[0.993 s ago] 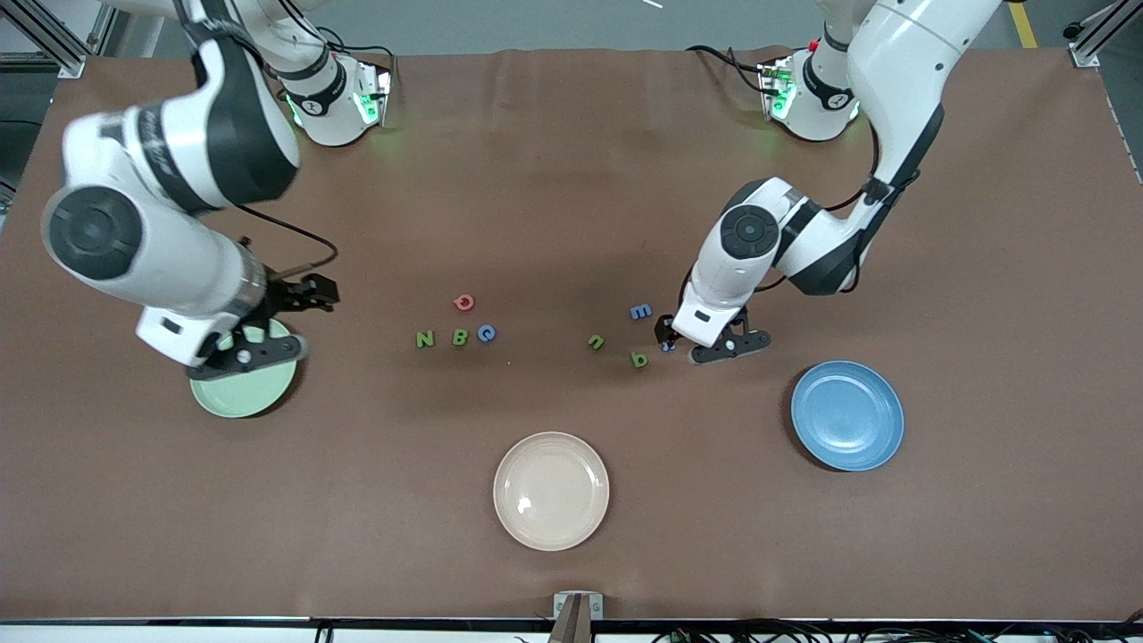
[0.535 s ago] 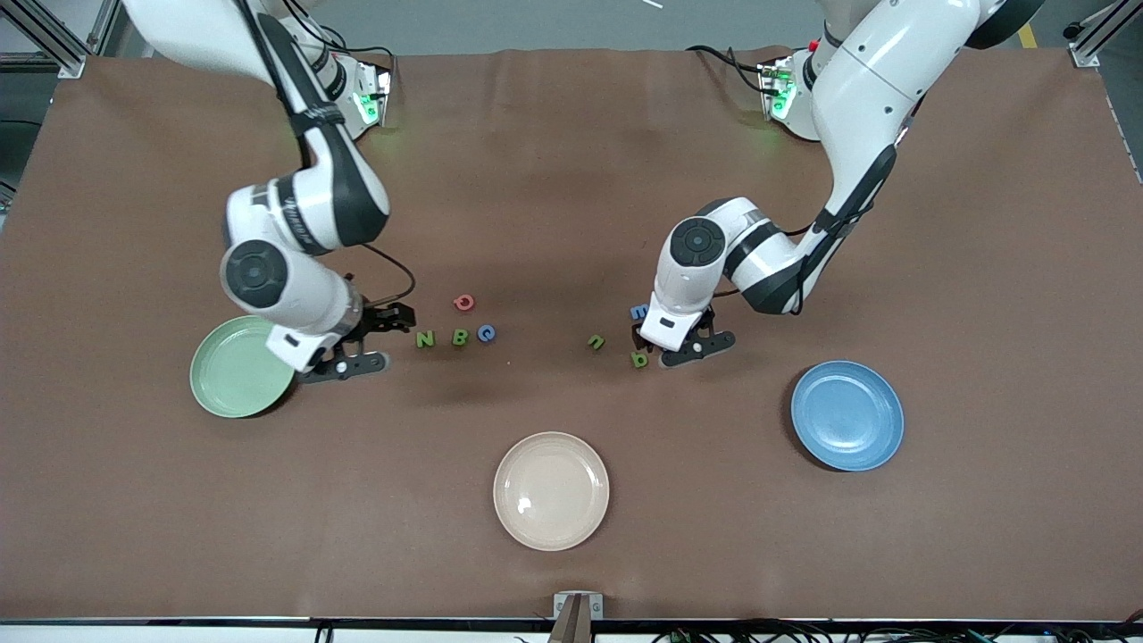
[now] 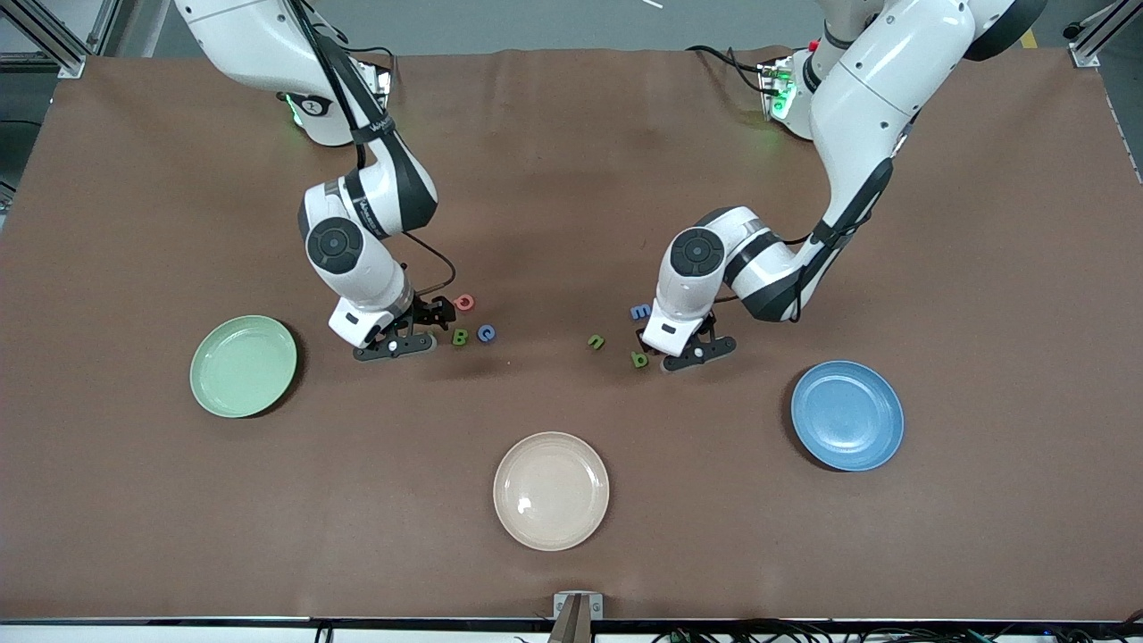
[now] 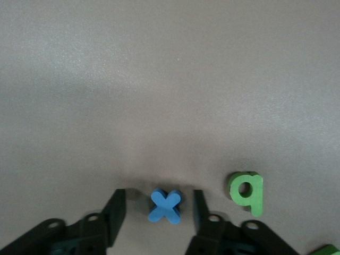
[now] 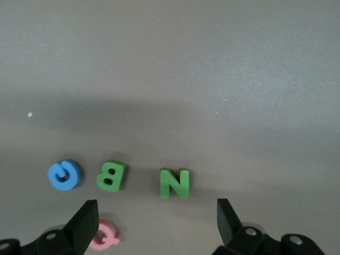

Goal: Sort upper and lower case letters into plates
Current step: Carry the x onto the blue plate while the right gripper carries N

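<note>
i count three plates: the mint green plate (image 3: 243, 366) toward my right arm's end of the table, the blue plate (image 3: 846, 414) toward my left arm's end, and a cream plate (image 3: 551, 490) between them, nearest the front camera. all three hold nothing. eight letters show: green n (image 5: 175, 183), green b (image 5: 111, 176), blue c (image 5: 64, 175) and pink q (image 5: 107, 236) in one cluster; blue x (image 4: 165, 205), green q (image 4: 246, 191), small green n (image 3: 596, 341) and blue m (image 3: 640, 312) in another. my right gripper (image 5: 154, 223) hangs low over the first cluster, wide open, with the n between its fingers. my left gripper (image 4: 158, 212) is down at the x, open, fingers either side, not touching it.
</note>
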`<state>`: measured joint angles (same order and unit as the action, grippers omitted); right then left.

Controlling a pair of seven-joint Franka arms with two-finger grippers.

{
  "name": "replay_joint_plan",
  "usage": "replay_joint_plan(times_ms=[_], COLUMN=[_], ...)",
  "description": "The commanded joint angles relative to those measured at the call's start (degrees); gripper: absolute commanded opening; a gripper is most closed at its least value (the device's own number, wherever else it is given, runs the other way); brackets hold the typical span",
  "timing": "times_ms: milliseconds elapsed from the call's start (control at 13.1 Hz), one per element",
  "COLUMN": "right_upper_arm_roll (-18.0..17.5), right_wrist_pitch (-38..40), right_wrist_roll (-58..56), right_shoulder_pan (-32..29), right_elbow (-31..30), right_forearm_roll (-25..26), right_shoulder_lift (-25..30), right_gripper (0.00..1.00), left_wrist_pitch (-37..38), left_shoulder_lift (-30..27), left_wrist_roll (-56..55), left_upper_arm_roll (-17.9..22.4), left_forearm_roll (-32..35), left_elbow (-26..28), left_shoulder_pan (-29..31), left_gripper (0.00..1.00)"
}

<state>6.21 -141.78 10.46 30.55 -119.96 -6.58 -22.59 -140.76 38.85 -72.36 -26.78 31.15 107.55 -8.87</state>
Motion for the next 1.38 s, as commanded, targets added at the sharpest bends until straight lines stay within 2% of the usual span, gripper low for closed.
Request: replay_joint_plan(times_ms=[0,153,306,382,688,840,1069,1146,1299], right_upper_arm_roll=[0.21,0.21,0.21,0.21,0.12,0.12,0.12,0.12,0.12], right_wrist_pitch=[-1.48,-1.48,-1.65,-2.09,-5.52,-5.52,-5.43,-5.43,-5.35], right_wrist_roll=[0.18,0.18,0.18,-0.17,-0.26,-0.26,-0.26,-0.26,-0.26], right_shoulder_pan=[-0.67,-0.41,-0.40,-0.66,-0.14,0.12,0.04,-0.05,-0.05], right_elbow=[-0.10,-0.19,0.16,0.51,0.51,0.51,0.51,0.51,0.43], right_forearm_roll=[-0.45,-0.45,-0.45,-0.45,-0.45,-0.45,-0.45,-0.45,-0.45], right_shoulder_lift=[-1.93,-2.81,-3.60,-4.48,-7.12,-7.12,-7.12,-7.12,-7.12], right_gripper=[0.95,0.89,0.83,0.80,0.73,0.67,0.39,0.32,0.22], left_wrist_pitch=[0.22,0.40,0.40,0.57,1.98,2.16,6.02,6.02,6.02], left_shoulder_lift=[0.35,0.70,0.44,-0.08,-7.10,-9.22,-10.02,-9.41,-8.01], left_wrist_roll=[-1.56,-1.56,-1.21,-0.60,1.59,6.33,17.74,20.30,21.64], left_upper_arm_roll=[-0.20,-0.20,-0.20,-0.20,-0.29,-0.37,-0.37,-0.55,-0.46], left_forearm_roll=[1.46,1.46,1.46,1.46,1.55,1.55,1.55,1.46,1.29], left_elbow=[-0.23,-0.32,-0.58,-0.58,-0.67,-0.41,-0.58,-0.41,-0.50], left_shoulder_pan=[0.09,0.08,0.17,0.70,5.70,11.22,19.48,22.55,24.95], left_gripper=[0.36,0.33,0.07,0.02,0.01,0.01,0.01,0.02,0.04])
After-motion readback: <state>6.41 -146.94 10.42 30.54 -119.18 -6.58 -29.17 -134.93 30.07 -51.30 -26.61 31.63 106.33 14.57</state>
